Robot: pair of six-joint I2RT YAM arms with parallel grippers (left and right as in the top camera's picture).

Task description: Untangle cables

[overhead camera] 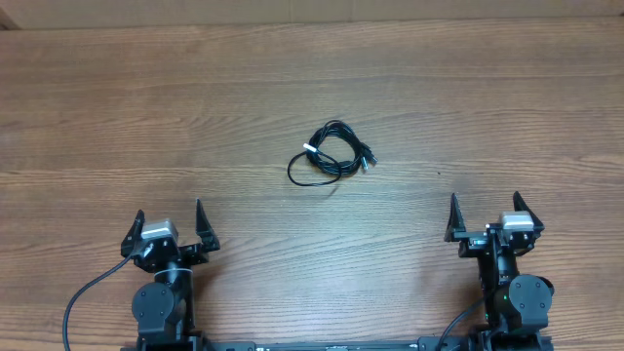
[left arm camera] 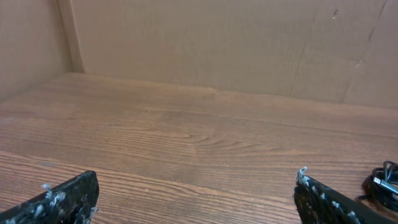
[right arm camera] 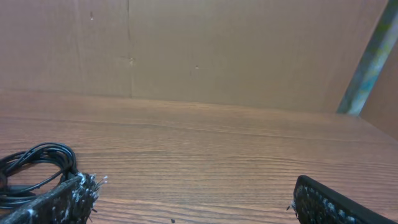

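The cables (overhead camera: 331,154) lie as one small tangled bundle of thin black cords in the middle of the wooden table, with a whitish tip at its left side. The bundle shows at the right edge of the left wrist view (left arm camera: 384,182) and at the lower left of the right wrist view (right arm camera: 34,171). My left gripper (overhead camera: 168,226) is open and empty near the front left. My right gripper (overhead camera: 485,216) is open and empty near the front right. Both are well short of the bundle.
A brown cardboard wall (left arm camera: 217,43) stands behind the table (overhead camera: 146,107). The thicker black arm wiring (overhead camera: 83,297) curves at the front left, by the left arm base.
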